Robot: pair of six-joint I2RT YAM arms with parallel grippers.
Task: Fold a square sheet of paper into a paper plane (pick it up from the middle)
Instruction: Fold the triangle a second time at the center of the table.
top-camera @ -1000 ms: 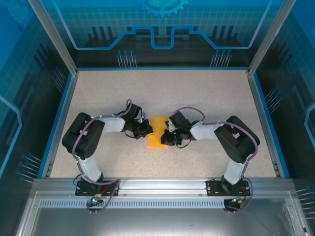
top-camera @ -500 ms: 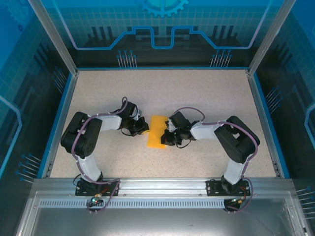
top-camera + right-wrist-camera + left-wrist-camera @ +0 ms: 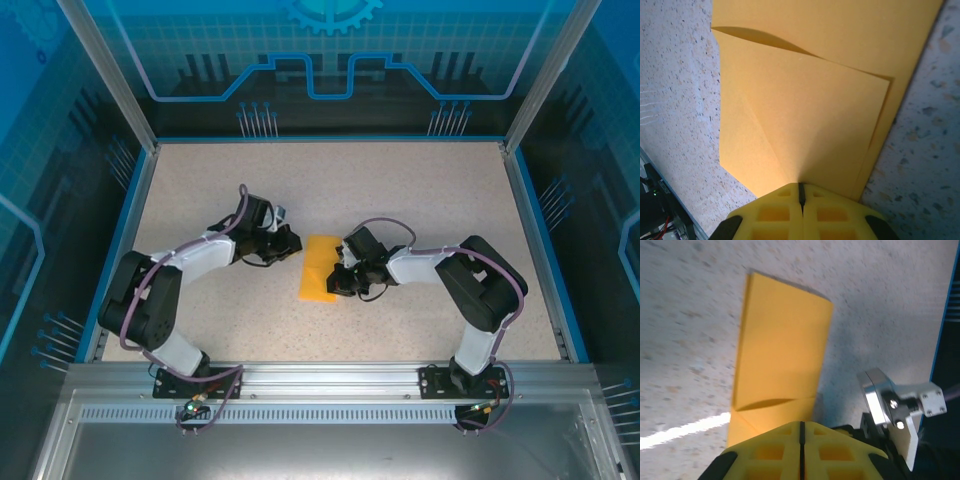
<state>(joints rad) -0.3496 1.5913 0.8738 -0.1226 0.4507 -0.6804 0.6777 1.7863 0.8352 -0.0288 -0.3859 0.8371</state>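
Observation:
The orange-yellow sheet of paper [image 3: 319, 268] lies partly folded on the speckled table, narrow and long, with a flap doubled over its near end. In the right wrist view the flap [image 3: 805, 110] rises to my right gripper [image 3: 801, 188], which is shut on the paper's edge, a crease running into the fingertips. My right gripper [image 3: 338, 276] sits at the paper's right side. My left gripper [image 3: 294, 243] is shut just off the paper's far left corner. In the left wrist view its closed fingertips [image 3: 801, 426] hang over the paper [image 3: 782, 340] with nothing between them.
The speckled table [image 3: 420, 190] is framed by a blue rim [image 3: 527, 230] and clear enclosure walls. Part of the right arm's metal wrist [image 3: 890, 400] shows beside the paper in the left wrist view. Both arm bases stand on the near rail.
My left gripper has drawn back from the paper's left edge, moving left and toward the far side. The right gripper and the paper have stayed in place.

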